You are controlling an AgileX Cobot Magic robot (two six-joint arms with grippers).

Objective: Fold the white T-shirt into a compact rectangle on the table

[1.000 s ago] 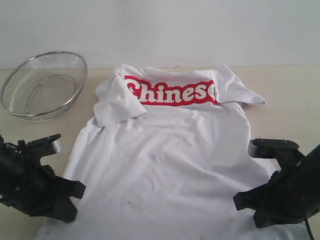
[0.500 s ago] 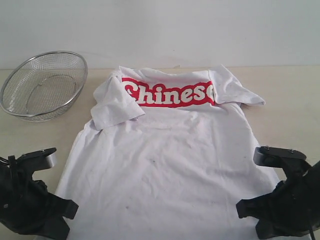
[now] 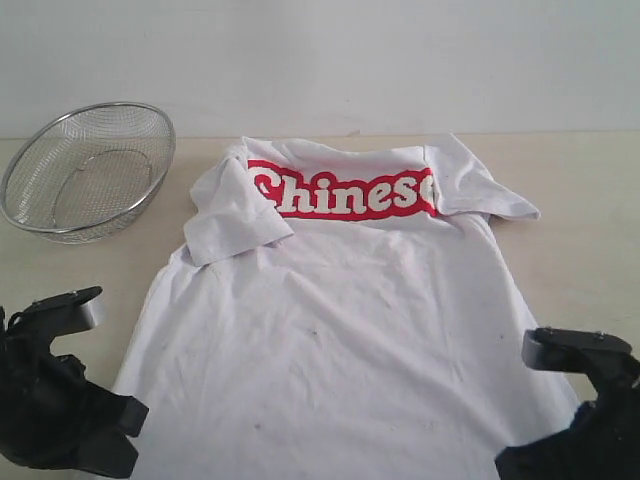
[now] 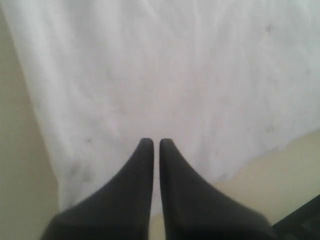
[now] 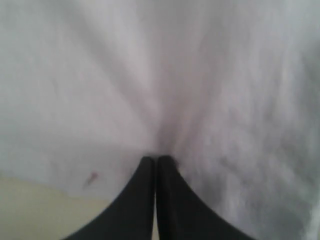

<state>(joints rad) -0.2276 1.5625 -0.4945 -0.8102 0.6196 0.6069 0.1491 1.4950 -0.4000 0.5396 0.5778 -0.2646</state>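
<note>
Left end effector (image 4: 151, 142) and right end effector (image 5: 151, 159), pinching the white T-shirt (image 3: 340, 330), are dragging it away from the basket (image 3: 88, 170), flattening it.

- One word can be read: "Chinese", the lettering (image 3: 340, 193) printed across the chest of the white T-shirt (image 3: 340, 340), in the upper middle of the exterior view.
- The letters are white, bold and rounded, starting with a capital C. They stand on a red band that follows their outline.
- The final "e" is cut short at the right end of the band, where a fold of white cloth by the sleeve (image 3: 485, 190) lies over it.
- In both wrist views the cloth is plain and blurred, and no writing can be read on it.
</note>
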